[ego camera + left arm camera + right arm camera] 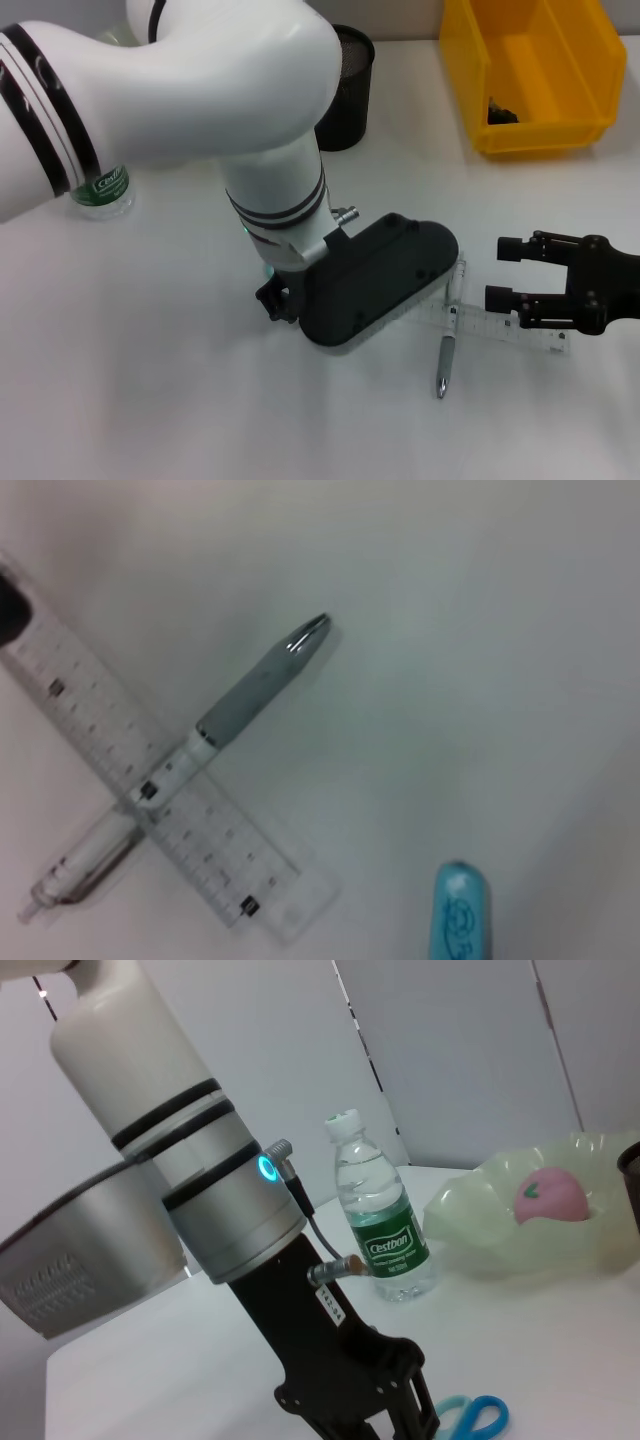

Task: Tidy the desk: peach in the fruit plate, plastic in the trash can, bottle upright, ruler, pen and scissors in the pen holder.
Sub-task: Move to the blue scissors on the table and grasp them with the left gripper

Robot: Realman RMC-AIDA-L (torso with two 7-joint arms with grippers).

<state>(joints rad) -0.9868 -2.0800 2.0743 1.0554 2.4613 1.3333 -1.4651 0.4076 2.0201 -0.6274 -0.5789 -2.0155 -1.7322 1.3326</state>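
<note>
Ruler (500, 328): lies flat on the desk, unheld; reference point for the entries below.
Pen (445, 355): crosses the ruler, its clear end tucked beneath, grey tip pointing away; both await the pen holder.
Left gripper (276, 300): hangs low just beside the ruler's near end, wrist camera aimed at the crossed pair, likely lining up a pick; finger state cannot be told.
Right gripper (505, 272): level over the ruler's far end, fingers apart, nothing between them.
Scissors (472, 1418): blue handles on the desk near the left gripper.
Pen holder (345, 85): well beyond the ruler.
Bottle (383, 1222): already upright.
Peach (550, 1194): already in the fruit plate (470, 1240).
</note>
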